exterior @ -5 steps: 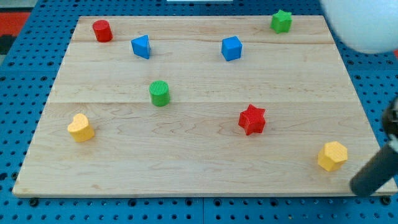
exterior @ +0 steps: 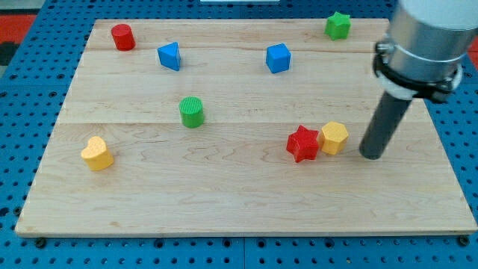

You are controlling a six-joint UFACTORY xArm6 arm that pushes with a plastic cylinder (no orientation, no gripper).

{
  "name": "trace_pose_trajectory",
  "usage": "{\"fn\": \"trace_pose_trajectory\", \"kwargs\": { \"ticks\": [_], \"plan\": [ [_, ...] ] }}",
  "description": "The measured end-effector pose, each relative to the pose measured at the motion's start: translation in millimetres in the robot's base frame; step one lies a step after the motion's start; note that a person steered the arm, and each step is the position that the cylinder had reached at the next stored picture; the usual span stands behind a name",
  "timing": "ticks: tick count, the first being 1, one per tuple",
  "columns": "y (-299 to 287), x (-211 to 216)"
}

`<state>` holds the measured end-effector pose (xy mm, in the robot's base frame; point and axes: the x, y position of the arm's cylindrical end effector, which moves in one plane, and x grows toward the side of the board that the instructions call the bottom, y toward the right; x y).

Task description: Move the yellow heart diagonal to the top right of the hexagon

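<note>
My tip stands on the pale wooden board, just to the view's right of the yellow hexagon block.

I run a bare dark rod, so there is nothing on it to spread or pinch, and a small gap shows between it and the hexagon. The hexagon sits touching the red star block on that star's right side. The yellow heart block lies well apart, near the board's left edge and slightly lower than the hexagon. A green cylinder block sits left of centre. Along the view's top I see a red cylinder block, a blue triangular block, a blue cube block and a green star block.
</note>
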<state>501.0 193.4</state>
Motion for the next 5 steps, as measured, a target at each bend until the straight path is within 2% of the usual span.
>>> {"fn": "trace_pose_trajectory", "kwargs": {
  "ticks": [1, 2, 3, 4, 5],
  "plan": [
    [-41, -16],
    [-125, -24],
    [-106, -20],
    [-100, 10],
    [-146, 12]
  ]
}}
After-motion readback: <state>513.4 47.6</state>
